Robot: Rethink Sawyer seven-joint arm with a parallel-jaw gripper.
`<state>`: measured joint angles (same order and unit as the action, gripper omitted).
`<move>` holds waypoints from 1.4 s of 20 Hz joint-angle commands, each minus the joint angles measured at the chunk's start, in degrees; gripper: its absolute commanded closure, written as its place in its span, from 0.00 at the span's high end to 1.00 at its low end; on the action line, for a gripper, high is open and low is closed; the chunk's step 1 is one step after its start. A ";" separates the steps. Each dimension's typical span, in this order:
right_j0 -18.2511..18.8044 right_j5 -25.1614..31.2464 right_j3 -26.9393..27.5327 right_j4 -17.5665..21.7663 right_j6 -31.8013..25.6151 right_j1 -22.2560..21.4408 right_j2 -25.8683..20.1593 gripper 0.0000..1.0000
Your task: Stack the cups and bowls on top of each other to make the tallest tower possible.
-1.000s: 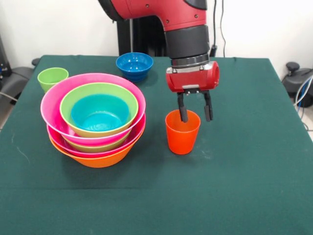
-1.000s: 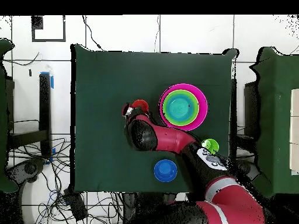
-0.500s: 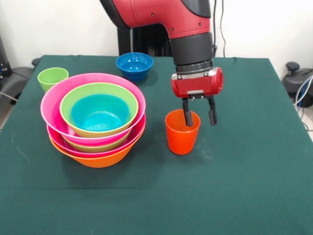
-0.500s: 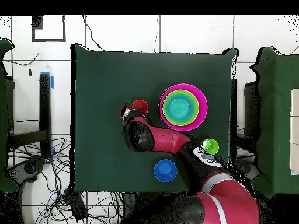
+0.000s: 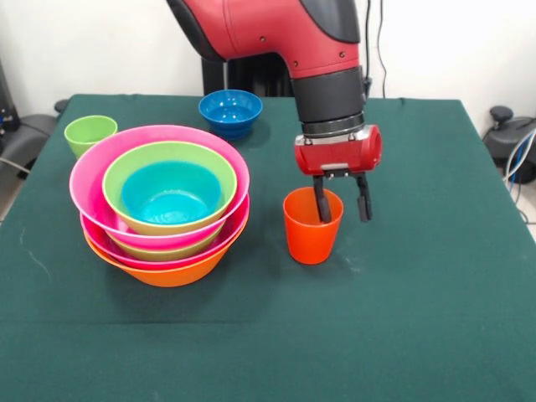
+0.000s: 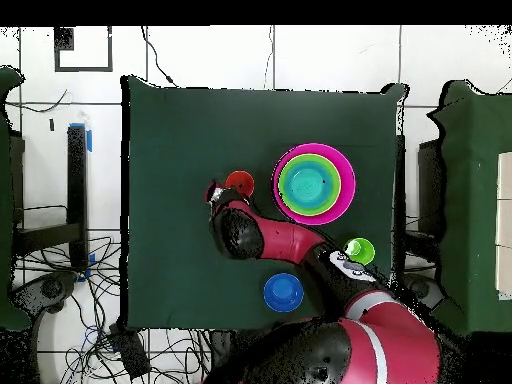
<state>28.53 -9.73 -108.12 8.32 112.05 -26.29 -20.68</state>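
Lower than 1 second ago, my tool (image 5: 341, 209) now straddles the right rim of the orange-red cup (image 5: 311, 228), spread, 1 finger inside and 1 outside; the cup stands upright on the green surface (image 5: 419, 318). Just beside it sits the tower (image 5: 163, 205); the light green cup (image 5: 89, 134) and small dark blue bowl (image 5: 230, 111) stand apart.

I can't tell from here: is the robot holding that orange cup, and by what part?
Not yet. The gripper is open, straddling the orange cup's rim wall: one finger inside, one outside, not clamped.
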 commanded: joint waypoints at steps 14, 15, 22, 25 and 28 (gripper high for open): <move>1.65 -1.57 3.60 2.32 5.97 3.18 1.34 1.00; 1.54 -1.51 3.66 2.31 5.89 3.16 1.44 1.00; 0.02 -1.65 2.36 1.37 6.44 0.94 3.05 0.00; 0.31 -1.48 0.82 1.16 6.98 -0.52 2.83 0.00; -0.01 -0.78 -0.63 0.69 7.43 -2.81 3.15 0.00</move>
<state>29.96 -11.45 -107.50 8.35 112.05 -27.24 -18.57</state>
